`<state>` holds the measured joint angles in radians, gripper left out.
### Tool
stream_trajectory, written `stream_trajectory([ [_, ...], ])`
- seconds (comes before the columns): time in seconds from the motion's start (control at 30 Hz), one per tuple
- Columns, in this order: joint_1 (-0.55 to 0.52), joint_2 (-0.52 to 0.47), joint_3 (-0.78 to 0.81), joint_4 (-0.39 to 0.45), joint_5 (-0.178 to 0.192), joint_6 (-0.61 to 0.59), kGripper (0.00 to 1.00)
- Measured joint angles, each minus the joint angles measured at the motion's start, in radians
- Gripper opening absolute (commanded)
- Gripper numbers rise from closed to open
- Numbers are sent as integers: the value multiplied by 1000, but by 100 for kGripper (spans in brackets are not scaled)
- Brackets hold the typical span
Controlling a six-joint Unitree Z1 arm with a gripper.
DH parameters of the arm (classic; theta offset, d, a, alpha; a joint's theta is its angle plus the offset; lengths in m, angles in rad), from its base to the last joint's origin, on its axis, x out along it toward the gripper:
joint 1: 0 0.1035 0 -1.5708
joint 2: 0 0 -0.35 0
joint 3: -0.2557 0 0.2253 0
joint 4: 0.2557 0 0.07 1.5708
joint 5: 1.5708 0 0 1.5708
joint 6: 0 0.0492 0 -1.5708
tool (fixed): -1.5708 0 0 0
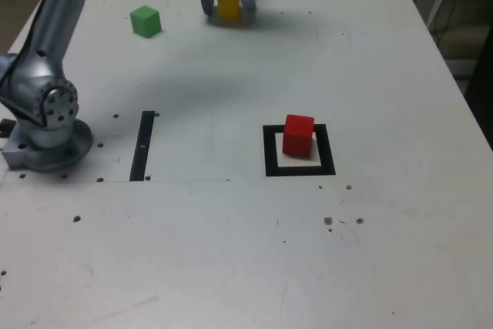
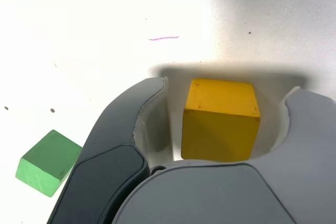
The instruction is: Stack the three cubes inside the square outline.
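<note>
The wrist view shows gaps on both sides of the yellow cube (image 2: 220,119) between the spread jaws of the claw (image 2: 220,124): open, not gripping. The exterior view alone shows the red cube (image 1: 298,135) inside the square outline (image 1: 269,152), and the green cube (image 1: 145,21) on the table (image 1: 385,75) near the claw (image 1: 229,7).

Red cube (image 1: 298,135), yellow cube (image 1: 229,5), green cube (image 1: 145,21); thick black square outline (image 1: 270,152) with a cream centre; white desk (image 1: 246,252); grey arm (image 1: 58,28).
</note>
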<state>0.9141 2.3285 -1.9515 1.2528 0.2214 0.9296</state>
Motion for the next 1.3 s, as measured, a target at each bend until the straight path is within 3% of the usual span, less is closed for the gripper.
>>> stream_trajectory([
  [0.57,0,16,-37,39,-50,0,28],
  [0.87,0,8,-53,62,-77,-2,24],
  [1.07,-33,-92,-38,88,-86,-8,24],
  [1.3,-114,-240,111,79,-86,-64,24],
])
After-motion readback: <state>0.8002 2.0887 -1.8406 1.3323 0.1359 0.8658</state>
